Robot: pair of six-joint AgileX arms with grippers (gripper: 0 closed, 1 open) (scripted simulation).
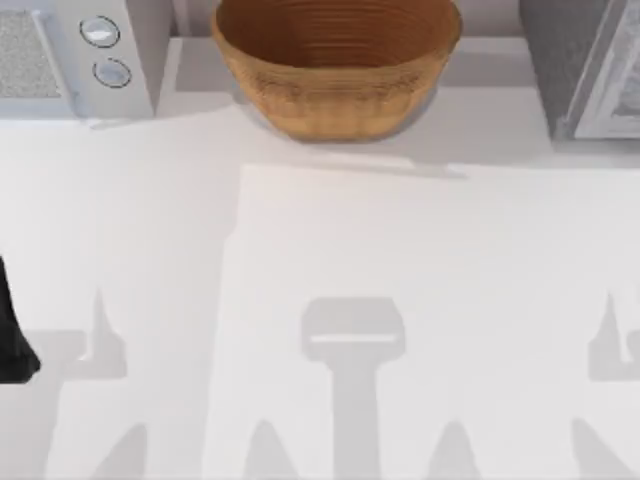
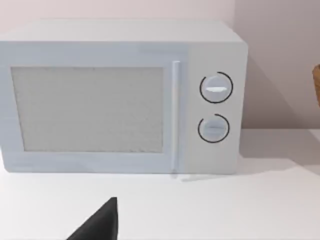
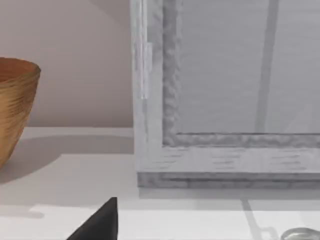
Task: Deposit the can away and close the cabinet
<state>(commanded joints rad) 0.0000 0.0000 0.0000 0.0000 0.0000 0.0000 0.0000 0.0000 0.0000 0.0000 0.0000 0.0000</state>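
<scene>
The white counter (image 1: 330, 300) has wide open room in its middle and along its near edge; it carries only grey shadows there. At the far edge, near the middle, stands a woven brown bowl (image 1: 338, 62), cut off at the top. In the far left corner stands a white microwave (image 1: 75, 55) with 2 round dials (image 2: 215, 88), its door closed; no writing can be read on it. In the far right corner stands the grey cabinet (image 1: 585, 65), cut off by the frame. In the right wrist view its front (image 3: 235, 90) is close, and a small metallic thing (image 3: 300, 234) lies on the counter before it, too cut off to identify as the can.

The left arm (image 1: 12, 330) shows as a dark shape at the left edge. A dark fingertip (image 2: 100, 222) shows in the left wrist view and another (image 3: 100, 222) in the right wrist view; whether either gripper is open or closed cannot be told.
</scene>
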